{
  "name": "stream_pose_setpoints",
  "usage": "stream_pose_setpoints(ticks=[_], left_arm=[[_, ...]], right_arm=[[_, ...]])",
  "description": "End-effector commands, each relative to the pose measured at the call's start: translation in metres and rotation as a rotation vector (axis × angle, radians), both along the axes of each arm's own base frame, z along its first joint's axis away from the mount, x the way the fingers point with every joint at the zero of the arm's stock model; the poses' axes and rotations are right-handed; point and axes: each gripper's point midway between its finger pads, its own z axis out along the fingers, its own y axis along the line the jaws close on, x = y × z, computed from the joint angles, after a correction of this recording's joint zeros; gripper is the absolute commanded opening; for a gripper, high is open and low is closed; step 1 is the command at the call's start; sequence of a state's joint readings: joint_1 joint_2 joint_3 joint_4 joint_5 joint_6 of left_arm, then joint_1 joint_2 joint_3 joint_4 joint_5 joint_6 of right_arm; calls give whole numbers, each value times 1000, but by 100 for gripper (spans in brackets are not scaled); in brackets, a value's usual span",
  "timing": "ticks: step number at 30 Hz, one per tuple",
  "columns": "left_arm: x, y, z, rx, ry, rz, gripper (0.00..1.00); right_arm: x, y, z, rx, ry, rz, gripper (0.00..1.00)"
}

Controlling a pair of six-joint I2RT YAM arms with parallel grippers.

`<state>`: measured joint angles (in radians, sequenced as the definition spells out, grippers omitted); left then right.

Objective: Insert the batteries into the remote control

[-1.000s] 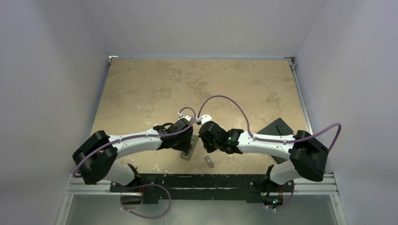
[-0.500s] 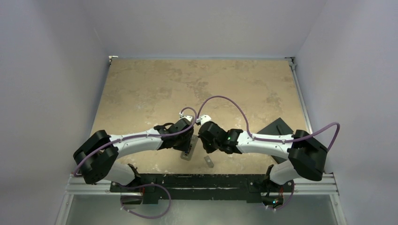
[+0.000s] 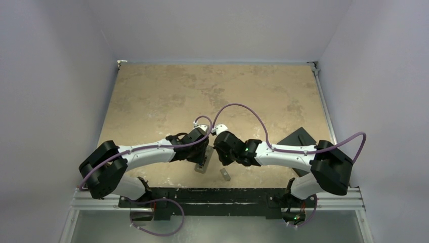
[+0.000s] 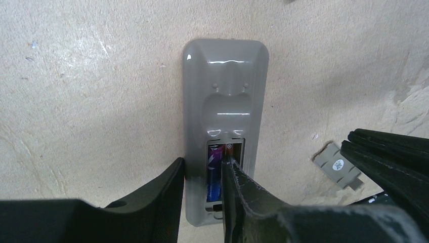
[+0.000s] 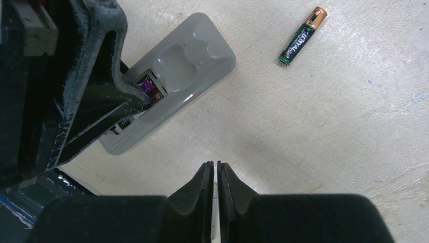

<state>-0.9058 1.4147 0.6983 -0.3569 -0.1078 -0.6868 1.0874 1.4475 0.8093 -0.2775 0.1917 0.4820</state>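
The slim remote control (image 4: 225, 91), grey underside up, lies by the middle of the beige bench's (image 4: 76, 76) near edge. The left claw (image 4: 203, 164) stands partly apart, one finger outside the remote's wall and the other in the recess beside the purple battery (image 4: 214, 174). I cannot tell whether it clamps. The right claw (image 5: 213, 167) is clenched on nothing. The dark battery (image 5: 302, 36), brassy-ended, lies loose on the bench. A flat grey cover piece (image 4: 336, 164) lies near the remote.

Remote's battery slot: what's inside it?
A purple battery lies in the remote. A finger of the left claw covers the space beside it, so what lies there cannot be seen.
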Motion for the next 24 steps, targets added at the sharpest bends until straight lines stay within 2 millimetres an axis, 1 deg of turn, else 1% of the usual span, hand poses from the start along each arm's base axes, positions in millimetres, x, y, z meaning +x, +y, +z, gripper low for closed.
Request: stream_pose_setpoints(ticks=[1,7,15,21,24], left_arm=[[9,-8,5,-33,-62,-11,0],[9,-5,5,-32,-84,-5,0],[7,-7,5,-34,-93,-16,0],[9,-3,6,-1,-92,-2,0],[9,-3,7,0,-93,-4,11]], right_arm=[[3,5,5,15,-5,-10,14],[4,6,5,10,-5,-9,14],[5,9,3,3,1,-5,14],[5,9,2,3,1,-5,15],[4,9,1,5,3,-6,15]])
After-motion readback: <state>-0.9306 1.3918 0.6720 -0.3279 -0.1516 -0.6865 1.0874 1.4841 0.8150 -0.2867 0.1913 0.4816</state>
